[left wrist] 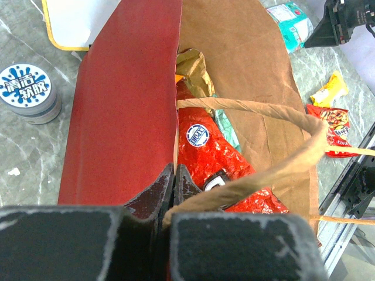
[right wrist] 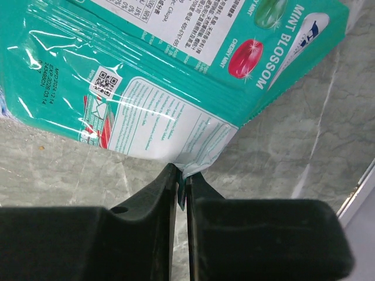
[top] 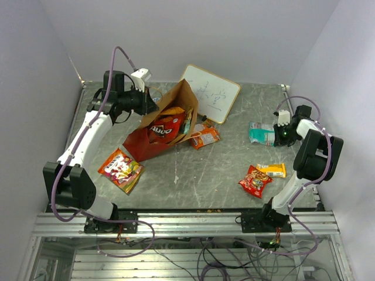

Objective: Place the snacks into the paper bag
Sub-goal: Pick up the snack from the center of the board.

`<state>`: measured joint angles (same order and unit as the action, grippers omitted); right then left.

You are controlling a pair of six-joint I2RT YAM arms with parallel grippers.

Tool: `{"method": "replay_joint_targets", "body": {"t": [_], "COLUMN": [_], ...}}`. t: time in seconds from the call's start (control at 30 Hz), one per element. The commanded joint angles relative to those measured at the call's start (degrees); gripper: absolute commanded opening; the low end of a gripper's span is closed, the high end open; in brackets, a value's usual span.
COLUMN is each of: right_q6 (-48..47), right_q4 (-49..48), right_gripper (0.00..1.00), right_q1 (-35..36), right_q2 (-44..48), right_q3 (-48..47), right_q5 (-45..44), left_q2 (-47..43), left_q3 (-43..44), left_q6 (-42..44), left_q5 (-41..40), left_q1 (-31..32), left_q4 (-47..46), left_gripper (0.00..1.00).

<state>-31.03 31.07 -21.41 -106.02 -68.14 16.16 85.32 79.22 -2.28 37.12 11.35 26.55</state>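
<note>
Right now the teal mint packet (right wrist: pixel 176 76) lies at the far right of the table (top: pixel 222 170). The right end effector (right wrist: pixel 182 175) is clenched on its white bottom corner, so the packet fans out ahead of the fingers; whether it is off the table cannot be told. Seen from above, its long axis runs roughly left to right, pointing away from that end effector toward the middle of the table. The paper bag (top: pixel 138 146) sits well apart from it on the left half, lying on a diagonal, its opening spread so that the brown lining and the contents show from overhead. The left end effector (left wrist: pixel 173 182) is pinched shut on the red wall at the bag's edge, just beside a loop handle (left wrist: pixel 263 111), and appears to be holding the mouth agape. An orange chip bag (top: pixel 166 126) and other packs already lie inside. My reading is that the coming move is a long carry leftward by the right arm, the only one near the packet, ending over that open mouth. Loose on the table are a red packet (top: pixel 255 181) and a yellow bar (top: pixel 272 170) near the right arm, an orange pack (top: pixel 205 137) just beside the bag, and a larger orange packet (top: pixel 121 170) near the left arm.
</note>
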Motion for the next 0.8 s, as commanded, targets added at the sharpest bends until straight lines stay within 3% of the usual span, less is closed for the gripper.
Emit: {"method": "replay_joint_targets", "body": {"t": [0.0, 0.07, 0.77], "right_q6": [0.26, 0.2, 2.13], "right_q4": [0.93, 1.37, 12.51], "right_gripper": [0.04, 0.0, 0.0], "right_q1": [-0.39, -0.39, 0.85], "right_q2": [-0.53, -0.23, 12.75], "right_q3": [-2.18, -2.34, -11.89], "right_q5": [0.93, 1.27, 9.89], "left_q2": [-0.66, -0.57, -0.35], "left_q3": [0.81, 0.76, 0.83], "left_q6": [0.77, 0.64, 1.06], "left_q5": [1.31, 1.4, -0.82], "left_q1": [0.25, 0.25, 0.24], "left_q4": [-1.29, -1.4, -1.19], "left_gripper": [0.07, 0.07, 0.07]}}
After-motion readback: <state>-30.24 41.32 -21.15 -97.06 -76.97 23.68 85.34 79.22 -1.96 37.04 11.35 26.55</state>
